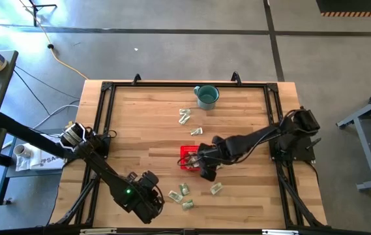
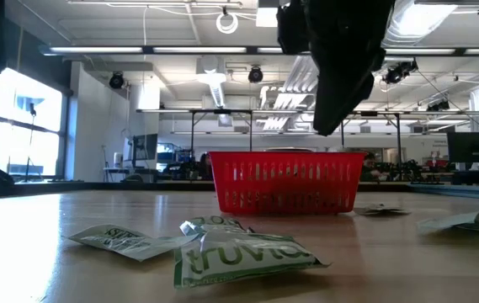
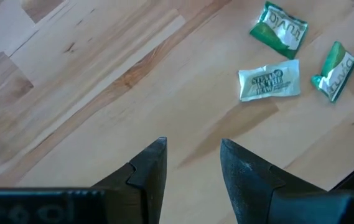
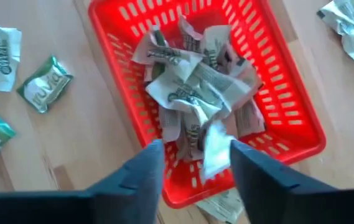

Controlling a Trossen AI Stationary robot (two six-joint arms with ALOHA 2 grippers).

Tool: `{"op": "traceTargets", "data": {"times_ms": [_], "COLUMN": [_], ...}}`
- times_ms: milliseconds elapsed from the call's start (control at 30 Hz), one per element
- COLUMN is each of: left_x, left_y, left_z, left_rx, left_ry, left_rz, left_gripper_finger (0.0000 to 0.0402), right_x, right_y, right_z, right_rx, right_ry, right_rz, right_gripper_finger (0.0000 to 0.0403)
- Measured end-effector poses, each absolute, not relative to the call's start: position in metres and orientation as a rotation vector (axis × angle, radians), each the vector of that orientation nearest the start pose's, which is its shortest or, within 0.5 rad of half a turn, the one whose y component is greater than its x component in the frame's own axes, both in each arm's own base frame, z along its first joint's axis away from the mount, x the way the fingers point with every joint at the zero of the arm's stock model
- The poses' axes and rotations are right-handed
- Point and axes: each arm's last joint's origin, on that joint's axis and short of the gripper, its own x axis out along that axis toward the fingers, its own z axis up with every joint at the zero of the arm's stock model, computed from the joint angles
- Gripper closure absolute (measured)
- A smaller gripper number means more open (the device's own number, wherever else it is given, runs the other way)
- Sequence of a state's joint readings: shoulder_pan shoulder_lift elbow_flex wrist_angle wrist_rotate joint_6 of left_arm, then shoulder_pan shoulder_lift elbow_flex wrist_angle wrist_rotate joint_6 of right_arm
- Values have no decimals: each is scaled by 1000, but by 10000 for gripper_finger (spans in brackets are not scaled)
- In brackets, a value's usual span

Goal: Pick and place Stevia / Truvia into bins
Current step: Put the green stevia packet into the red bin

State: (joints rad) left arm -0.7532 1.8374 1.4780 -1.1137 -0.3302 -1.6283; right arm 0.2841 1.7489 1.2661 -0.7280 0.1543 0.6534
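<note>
The red mesh basket (image 1: 186,155) (image 2: 285,181) stands mid-table with a heap of crumpled Stevia / Truvia packets (image 4: 195,81) inside it. My right gripper (image 4: 195,149) (image 1: 206,171) hovers open over the basket's near wall (image 4: 288,93). A pale, blurred packet (image 4: 214,146) shows between its fingers. My left gripper (image 3: 192,146) (image 1: 151,192) is open above bare wood near the table's near edge. Loose packets (image 3: 269,82) (image 3: 279,28) (image 3: 335,70) lie flat on the table just beyond it. My right gripper has the blurred pale packet (image 4: 217,134) between its spread fingers, close beside one finger (image 4: 245,162), above the basket's heap. I cannot tell whether that finger touches it.
More packets lie flat on the wood: near the table's near edge (image 1: 184,196) (image 2: 239,252), one right of the basket (image 1: 216,188), three toward the far side (image 1: 185,116) (image 1: 196,131). A teal mug (image 1: 206,96) stands near the far edge. A black frame (image 1: 107,88) rims the table.
</note>
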Motion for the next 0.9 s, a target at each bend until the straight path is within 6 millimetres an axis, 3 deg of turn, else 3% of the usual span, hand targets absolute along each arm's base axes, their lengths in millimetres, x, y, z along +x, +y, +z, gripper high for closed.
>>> {"op": "traceTargets", "data": {"times_ms": [167,300,400,600,767,900], "left_x": [264,271,280,301,318,327], "left_y": [-235,-241,-247,-254,-245,-237], "left_z": [234,232,227,202,175,172], "left_rx": [-647,-570,-414,-20,22,5], "left_ry": [1099,1090,1049,1051,1171,1166], "left_rz": [641,508,370,132,70,82], "left_gripper_finger": [218,218,218,218,218,218], "right_x": [320,298,288,275,267,261], "right_y": [111,132,147,169,180,189], "right_z": [211,209,209,209,209,209], "right_rx": [187,-7,-67,-57,23,60], "right_ry": [1227,1322,1346,1322,1323,1315], "right_rz": [-215,-180,-143,-158,-199,-217], "right_gripper_finger": [162,142,139,139,138,138]}}
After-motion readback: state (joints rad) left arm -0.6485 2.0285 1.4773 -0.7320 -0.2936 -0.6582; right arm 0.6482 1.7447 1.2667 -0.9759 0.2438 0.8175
